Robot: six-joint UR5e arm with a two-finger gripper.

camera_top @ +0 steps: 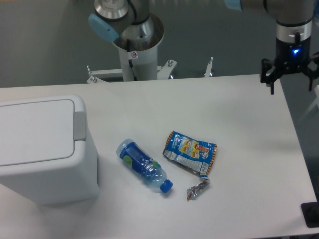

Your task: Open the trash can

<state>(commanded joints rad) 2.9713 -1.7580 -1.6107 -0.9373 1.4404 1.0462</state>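
The trash can is a large boxy white bin at the left edge of the table, its flat lid down and a grey push tab on its right side. My gripper hangs at the table's far right corner, far from the bin. Its dark fingers are spread apart and open, with nothing between them.
A blue plastic bottle lies on its side just right of the bin. A crumpled blue snack wrapper and a small foil scrap lie near the table's middle. The robot base stands behind the far edge.
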